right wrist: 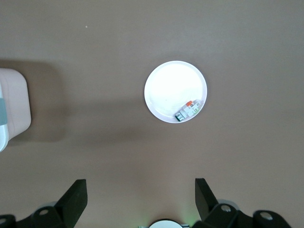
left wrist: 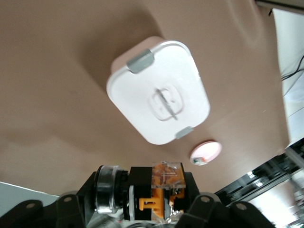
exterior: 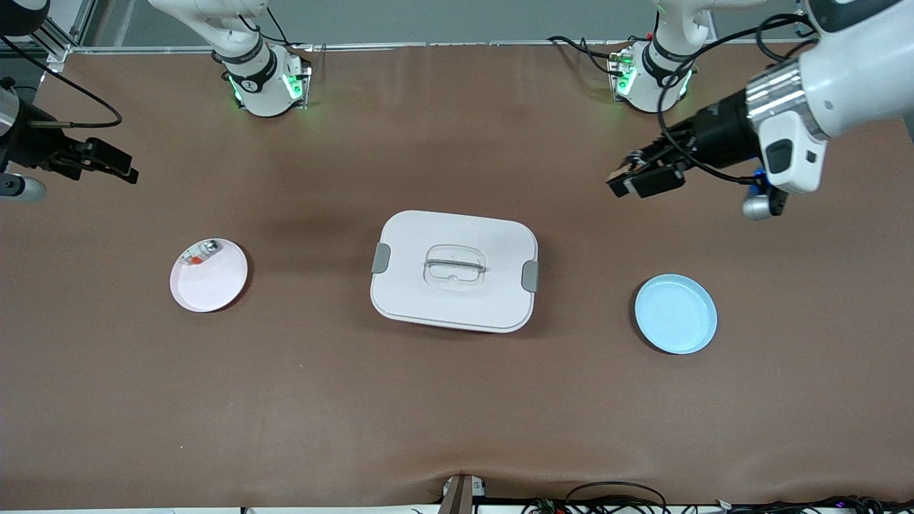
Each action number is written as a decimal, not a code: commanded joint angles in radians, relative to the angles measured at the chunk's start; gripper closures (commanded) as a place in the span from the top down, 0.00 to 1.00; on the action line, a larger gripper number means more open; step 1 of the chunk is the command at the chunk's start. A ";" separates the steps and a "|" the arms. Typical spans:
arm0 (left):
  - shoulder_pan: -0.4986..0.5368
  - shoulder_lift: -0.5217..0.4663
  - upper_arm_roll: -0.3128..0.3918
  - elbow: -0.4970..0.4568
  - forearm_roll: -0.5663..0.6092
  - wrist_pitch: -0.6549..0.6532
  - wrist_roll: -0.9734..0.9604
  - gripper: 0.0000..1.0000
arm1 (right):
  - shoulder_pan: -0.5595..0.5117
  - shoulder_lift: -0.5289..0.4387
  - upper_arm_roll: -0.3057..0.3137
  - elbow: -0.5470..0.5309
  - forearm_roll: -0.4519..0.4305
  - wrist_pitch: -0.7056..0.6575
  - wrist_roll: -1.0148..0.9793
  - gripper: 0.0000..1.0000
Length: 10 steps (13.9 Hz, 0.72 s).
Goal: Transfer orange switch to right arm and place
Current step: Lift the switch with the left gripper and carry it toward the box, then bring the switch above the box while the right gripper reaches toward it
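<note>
A: Over the tabletop toward the left arm's end, we list item one: the left gripper, up in the air, jaws closed on the orange switch. In the left wrist view the switch shows as a black block with an orange centre and a clear face, seated squarely between the jaws.

B: Item two: the right gripper, over the tabletop's edge at the right arm's end, jaws spread wide and holding nothing. It is moving.

A: Item three: white lidded box, mid-tabletop, lid on, grey clips at both ends. Item four: blue plate, bare, toward the left arm's end, nearer the front camera than the box. Item five: pink plate, toward the right arm's end, with a small silvery piece with a red bit at its rim.

B: Step in hand, as we judge it: bringing the switch to a handover. We'd meet above the box, well clear of its lid, and present the switch with free faces exposed.

A: Agreed. The right jaws should close on those faces crosswise to the left pair, and we'd release only once that grip looks firm.
</note>
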State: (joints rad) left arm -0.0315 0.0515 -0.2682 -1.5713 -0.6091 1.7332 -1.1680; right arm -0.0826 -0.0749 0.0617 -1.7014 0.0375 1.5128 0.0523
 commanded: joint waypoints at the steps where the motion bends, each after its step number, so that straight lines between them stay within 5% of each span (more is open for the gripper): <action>1: 0.002 0.008 -0.069 0.016 -0.001 0.086 -0.201 0.43 | 0.036 0.014 0.003 0.037 0.012 -0.042 0.009 1.00; 4: -0.007 0.042 -0.150 0.016 0.000 0.189 -0.384 0.43 | 0.056 0.009 0.003 0.028 0.108 -0.039 0.011 1.00; 10: -0.139 0.099 -0.158 0.027 0.083 0.282 -0.527 0.43 | 0.136 -0.002 0.004 -0.009 0.372 0.064 0.044 1.00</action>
State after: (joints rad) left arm -0.1474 0.1267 -0.4244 -1.5720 -0.5518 1.9946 -1.6664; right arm 0.0095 -0.0691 0.0697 -1.6967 0.3547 1.5450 0.0609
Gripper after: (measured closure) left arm 0.278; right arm 0.000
